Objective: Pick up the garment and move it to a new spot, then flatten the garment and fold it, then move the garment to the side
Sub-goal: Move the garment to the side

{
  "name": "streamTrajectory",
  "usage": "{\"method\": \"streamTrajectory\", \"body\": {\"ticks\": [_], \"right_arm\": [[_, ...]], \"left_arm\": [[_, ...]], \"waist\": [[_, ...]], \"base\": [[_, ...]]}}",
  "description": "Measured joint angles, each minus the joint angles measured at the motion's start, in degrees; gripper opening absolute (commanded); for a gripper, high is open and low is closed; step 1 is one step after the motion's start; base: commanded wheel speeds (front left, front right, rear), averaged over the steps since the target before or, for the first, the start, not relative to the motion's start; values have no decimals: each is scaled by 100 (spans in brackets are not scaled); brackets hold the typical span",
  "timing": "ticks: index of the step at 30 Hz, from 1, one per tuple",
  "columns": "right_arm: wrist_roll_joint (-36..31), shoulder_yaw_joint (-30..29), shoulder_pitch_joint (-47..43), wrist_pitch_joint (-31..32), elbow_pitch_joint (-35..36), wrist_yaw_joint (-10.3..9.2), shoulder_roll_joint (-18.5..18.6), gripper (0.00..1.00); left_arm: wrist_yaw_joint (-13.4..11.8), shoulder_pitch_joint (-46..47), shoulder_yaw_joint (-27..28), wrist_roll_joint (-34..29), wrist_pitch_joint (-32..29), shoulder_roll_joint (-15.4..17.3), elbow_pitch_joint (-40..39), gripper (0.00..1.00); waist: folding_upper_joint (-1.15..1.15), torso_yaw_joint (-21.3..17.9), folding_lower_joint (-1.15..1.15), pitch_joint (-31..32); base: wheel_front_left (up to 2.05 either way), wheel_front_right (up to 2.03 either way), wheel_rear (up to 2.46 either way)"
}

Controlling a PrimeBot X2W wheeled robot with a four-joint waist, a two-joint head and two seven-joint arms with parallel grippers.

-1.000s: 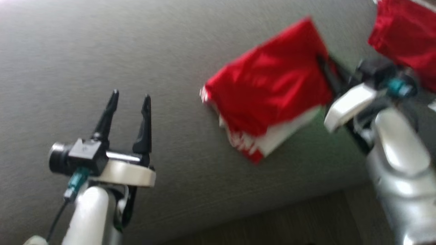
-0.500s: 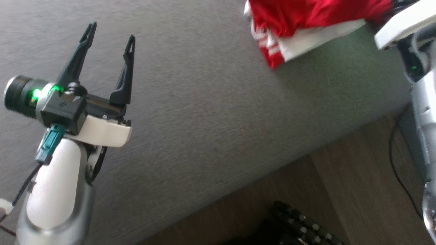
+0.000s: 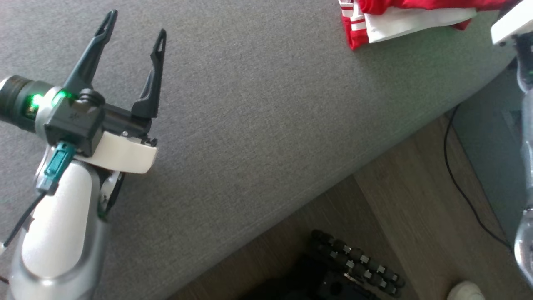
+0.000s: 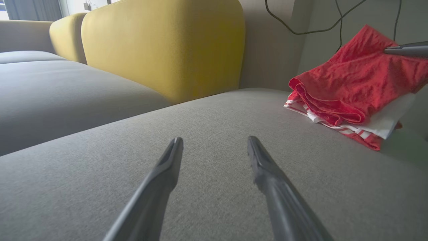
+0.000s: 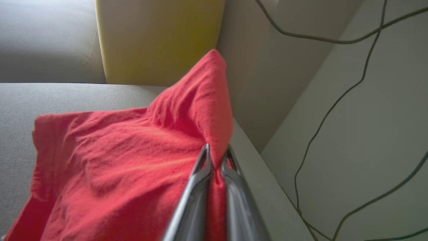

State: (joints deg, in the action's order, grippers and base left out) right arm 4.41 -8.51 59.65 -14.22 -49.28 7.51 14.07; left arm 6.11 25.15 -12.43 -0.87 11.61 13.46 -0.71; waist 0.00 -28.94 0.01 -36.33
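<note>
Head view shifted; right gripper pinches corner of red garment (at sofa edge); left gripper wide, well apart.

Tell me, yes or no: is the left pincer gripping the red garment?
No, the left pincer stands open over the bare grey sofa cushion, with the red garment lying apart from it.

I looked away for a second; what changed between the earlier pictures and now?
Mainly the head camera swung: the folded red garment now sits at that view's top edge and more wooden floor shows. The garment has moved too, along with the right gripper. Unchanged: right gripper shut on its corner, left gripper open above the grey cushion.
</note>
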Motion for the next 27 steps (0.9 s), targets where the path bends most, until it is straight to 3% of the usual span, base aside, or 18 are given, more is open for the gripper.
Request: {"method": "streamTrajectory", "body": {"ticks": [1, 2, 3, 13, 17, 27], "right_arm": [[-26, -44, -1, -10, -11, 0, -44, 0], [-49, -81, -1, -10, -31, 0, -92, 32], [-64, -112, -1, -11, -48, 0, -140, 100], [-354, -236, -2, -25, 246, 0, -276, 100], [-481, -179, -10, -25, 521, 0, -276, 100], [-485, 661, -515, 59, 1243, 0, -296, 100]], "left_arm": [[0, 0, -2, 0, -2, 20, -30, 100], [0, 0, -7, 0, -30, 35, -66, 100], [0, 0, -10, 0, -47, 42, -99, 100], [-65, -32, -62, 141, 20, -3, 30, 100], [-154, -47, -144, 237, 177, -159, 243, 100], [-371, -422, -116, 564, 309, -609, 479, 100]], "waist": [[0, -18, 0, -25], [0, -31, 0, -49], [0, -38, 0, -70], [0, 152, 0, 75], [0, 329, 0, 277], [0, 1099, -1, 1015]], "base": [[0, 0, 0], [0, 0, 0], [0, 0, 0], [0, 0, 0], [0, 0, 0], [0, 0, 0]]}}
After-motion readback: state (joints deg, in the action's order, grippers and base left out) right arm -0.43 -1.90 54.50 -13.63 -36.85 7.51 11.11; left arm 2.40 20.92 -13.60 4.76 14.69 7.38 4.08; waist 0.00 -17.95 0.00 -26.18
